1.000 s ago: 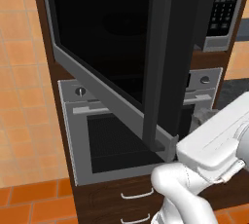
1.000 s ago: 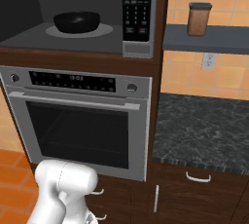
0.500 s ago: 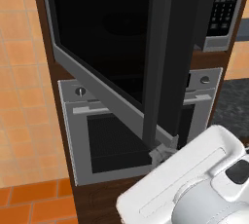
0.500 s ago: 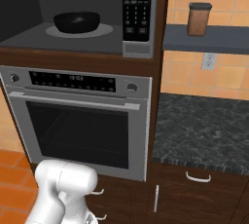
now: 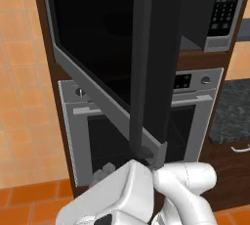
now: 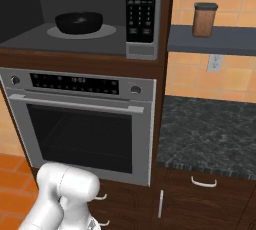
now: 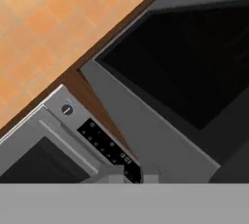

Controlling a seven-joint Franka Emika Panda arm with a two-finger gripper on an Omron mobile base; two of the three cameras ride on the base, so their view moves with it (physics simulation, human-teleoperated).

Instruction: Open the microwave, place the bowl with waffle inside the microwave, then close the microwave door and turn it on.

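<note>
one arm has dropped lower beneath the open microwave door (image 5: 112,48); hand (image 7: 130,173) state unclear.

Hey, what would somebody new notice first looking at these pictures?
The microwave door stands swung wide open, its black glass hanging out in front of the oven below. Inside the microwave the black bowl sits on the turntable. To the right, a brown jar stands on a shelf above the dark counter.
</note>
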